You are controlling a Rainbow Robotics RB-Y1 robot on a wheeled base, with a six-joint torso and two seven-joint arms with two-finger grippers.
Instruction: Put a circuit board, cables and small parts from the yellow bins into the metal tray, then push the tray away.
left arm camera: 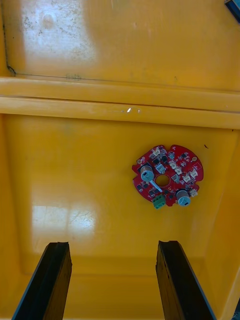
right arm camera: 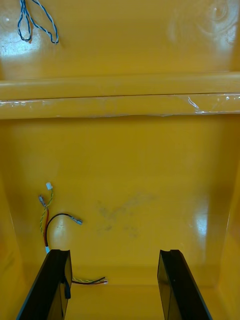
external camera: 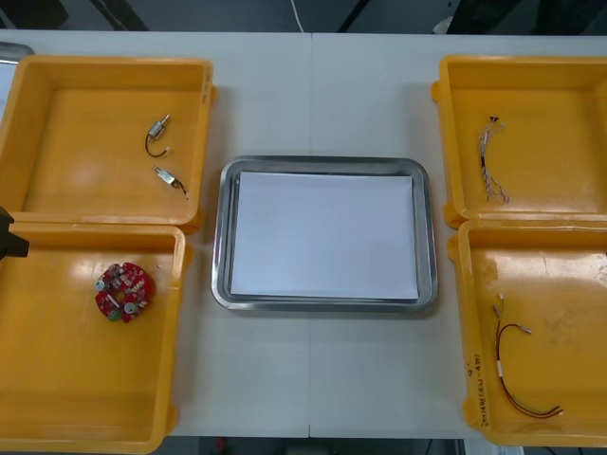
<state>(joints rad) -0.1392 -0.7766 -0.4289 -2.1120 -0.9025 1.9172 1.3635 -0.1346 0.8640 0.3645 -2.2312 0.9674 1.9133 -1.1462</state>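
In the left wrist view my left gripper (left arm camera: 112,245) hangs open over the near left yellow bin (left arm camera: 75,165). The round red circuit board (left arm camera: 167,175) lies flat on that bin's floor, a little beyond the fingertips and nearer one finger (left arm camera: 170,270). My right gripper (right arm camera: 115,252) is open above the near right yellow bin (right arm camera: 150,165). A red, yellow and black cable (right arm camera: 50,215) lies by one finger (right arm camera: 50,285). From the front I see the board (external camera: 123,291), the cable (external camera: 517,365) and the metal tray (external camera: 327,303), white inside, with nothing on it.
The far left bin (external camera: 57,104) holds two small metal parts (external camera: 158,133) (external camera: 169,177). The far right bin (external camera: 550,85) holds a twisted blue and white cable (external camera: 491,161), whose end (right arm camera: 30,22) lies past the rim between the two right bins. A black piece of the left arm (external camera: 8,237) juts in at the table's left edge.
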